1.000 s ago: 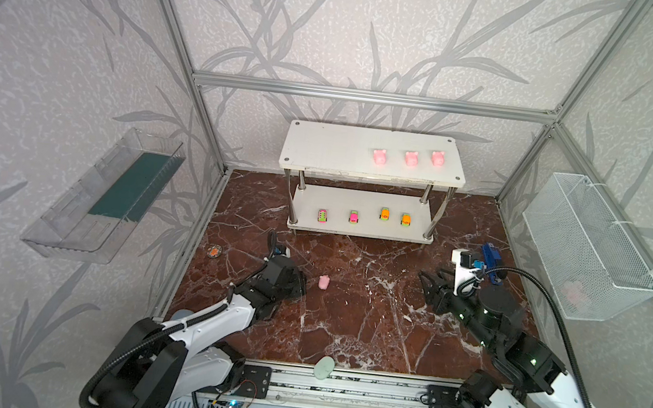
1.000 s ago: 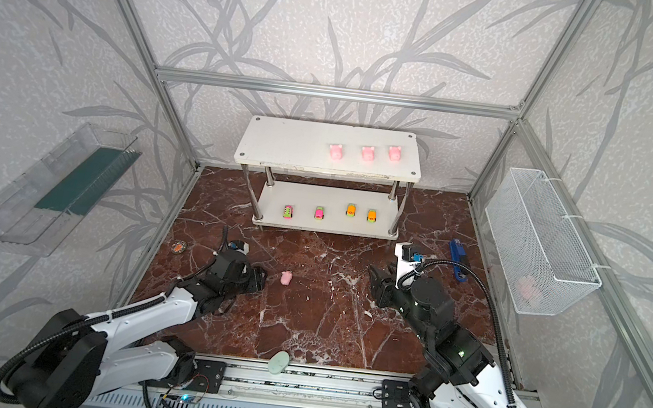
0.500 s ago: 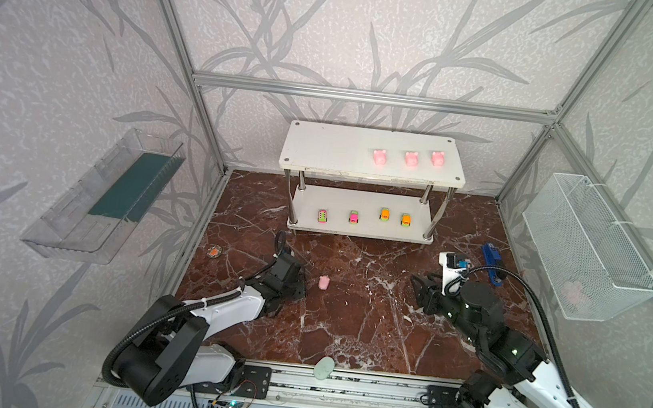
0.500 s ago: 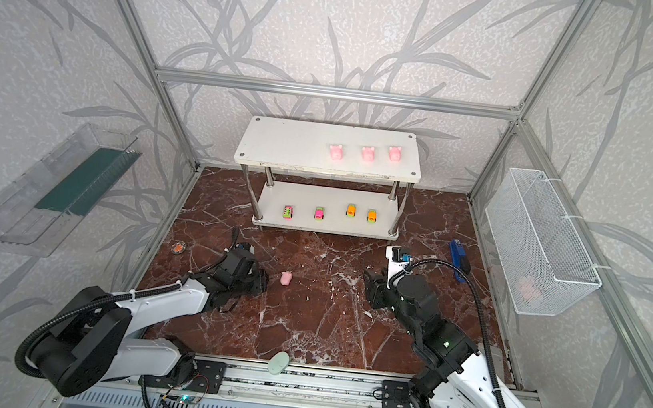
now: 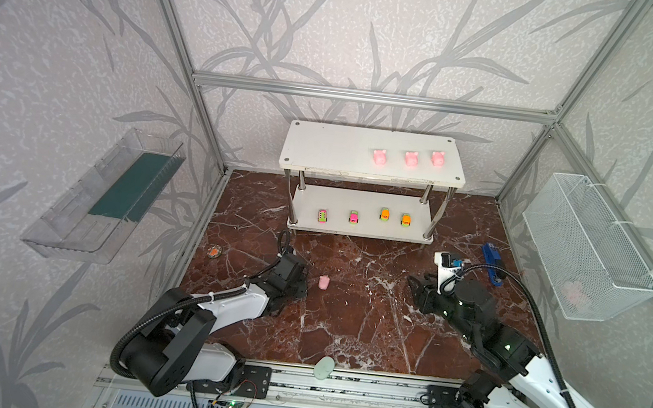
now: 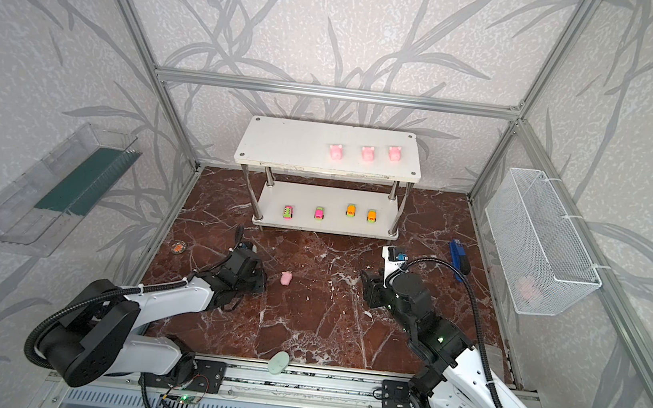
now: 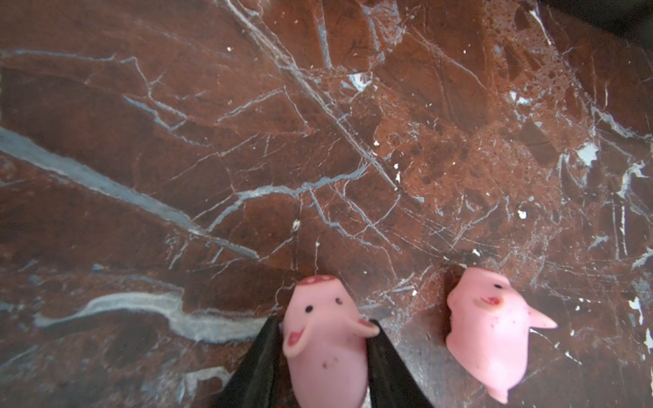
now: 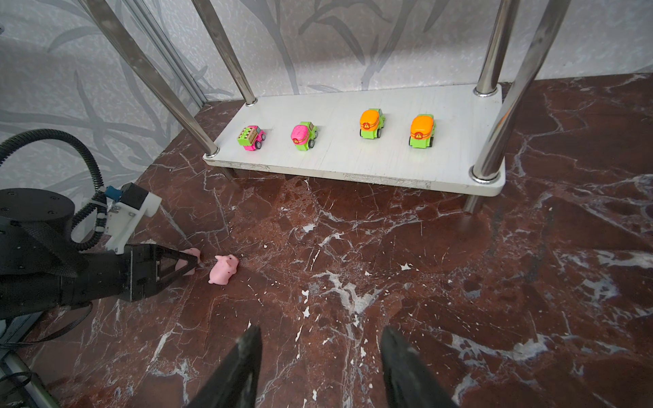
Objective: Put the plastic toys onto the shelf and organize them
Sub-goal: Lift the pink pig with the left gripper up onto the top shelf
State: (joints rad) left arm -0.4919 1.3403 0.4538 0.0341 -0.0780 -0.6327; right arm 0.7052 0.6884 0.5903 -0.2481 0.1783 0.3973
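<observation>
Between the jaws of your left gripper point(image 7: 323, 323), low over the desk point(image 7: 247, 159), sits the gripped pig point(image 7: 325, 346). Both black fingers point(image 7: 258, 364) press its flanks, so the jaws are closed on it. Whether it is lifted clear of the desk you cannot tell. Just beside it, apart from the fingers, the loose pig point(image 7: 491, 328) lies on the desk. In both top views only this loose one shows, just right of the left wrist.

Against the back wall stands the shelf point(image 5: 331, 151). Its top board carries a row of three pigs point(image 5: 410, 158) toward the right end. Its lower board carries two pink cars point(image 8: 304, 136) and two orange cars point(image 8: 371, 123) in one line, spaced apart.

Your right gripper point(image 8: 320, 332) is over bare desk in front of the shelf, jaws apart and holding nothing. Near that arm lies a blue object point(image 5: 491, 263). On the right wall hangs a mesh basket point(image 5: 588, 243) with something pink inside, too blurred to name. A mint oval point(image 5: 323, 368) rests at the desk's front edge.
</observation>
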